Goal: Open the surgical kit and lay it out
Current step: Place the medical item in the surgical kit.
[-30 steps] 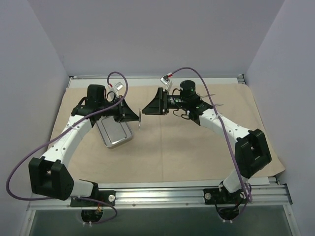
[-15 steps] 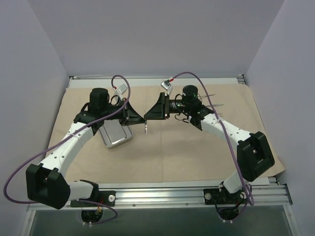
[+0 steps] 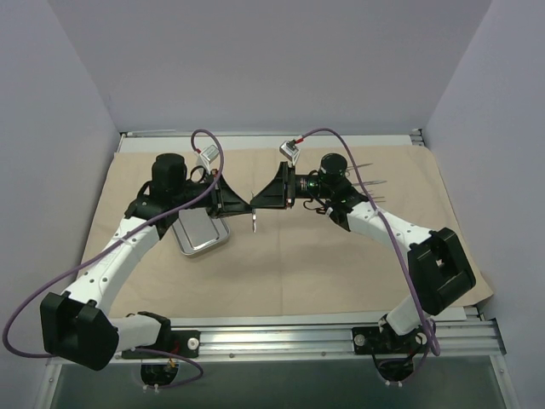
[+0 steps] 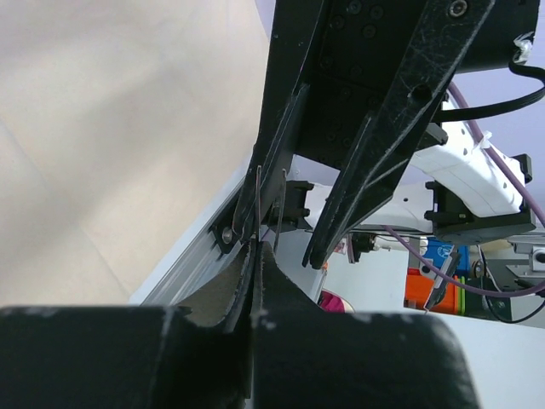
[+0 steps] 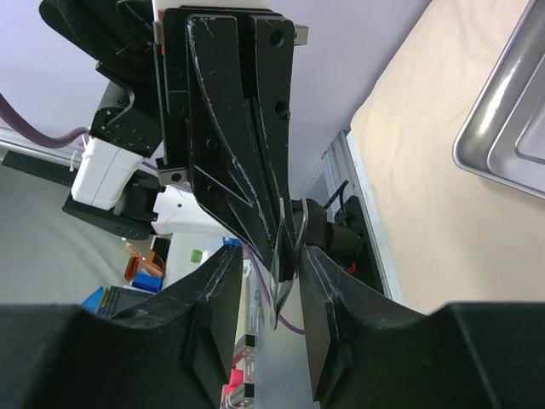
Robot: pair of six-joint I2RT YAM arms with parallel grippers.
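The tan cloth wrap lies spread flat on the table. The steel tray sits on its left part, under my left arm. My left gripper is shut on thin metal tweezers, held in the air above the middle of the cloth. My right gripper faces it tip to tip. In the right wrist view its fingers stand open on either side of the tweezers. In the left wrist view my shut gripper pinches the tweezers.
Several thin metal instruments lie on the cloth at the back right, behind my right arm. The tray's corner shows in the right wrist view. Purple walls close in the left, back and right. An aluminium rail runs along the near edge.
My left gripper has carried the tweezers to the right and my right gripper has shifted slightly toward the near edge. The two now meet tip to tip, with the tweezers between the right fingers.
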